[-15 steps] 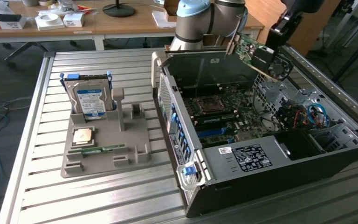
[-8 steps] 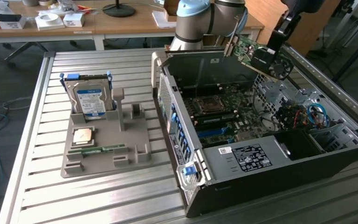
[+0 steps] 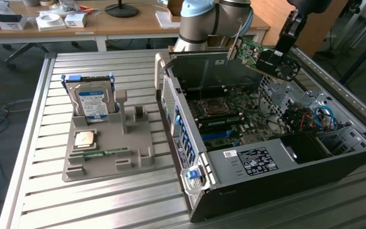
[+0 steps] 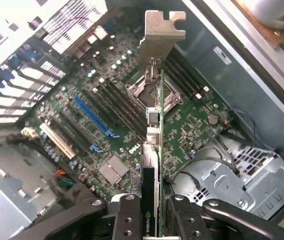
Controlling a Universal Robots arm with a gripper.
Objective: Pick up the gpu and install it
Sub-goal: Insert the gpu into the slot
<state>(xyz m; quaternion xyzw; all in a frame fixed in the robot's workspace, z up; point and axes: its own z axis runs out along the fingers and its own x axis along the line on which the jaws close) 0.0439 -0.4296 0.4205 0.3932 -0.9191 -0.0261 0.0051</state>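
Pickup looks finished: the gripper (image 4: 152,220) has its fingers (image 4: 127,215) pinched on the gpu (image 4: 152,150), one on each face of the card. The wrist view sees the card edge-on, with its pale metal bracket (image 4: 162,30) at the far end. In the exterior view the gpu hangs tilted in the air over the open computer case (image 3: 247,164), towards that view's right. It is well above the motherboard (image 3: 234,119) and touches nothing there. Installing appears to be the part left to do. The card sits in no slot, and the long blue slot (image 4: 94,117) on the motherboard lies bare, off to one side of the card's edge. On the table (image 3: 75,200), the grey holder (image 3: 116,143) carries the hard drive (image 3: 94,102) upright, apart from the case.
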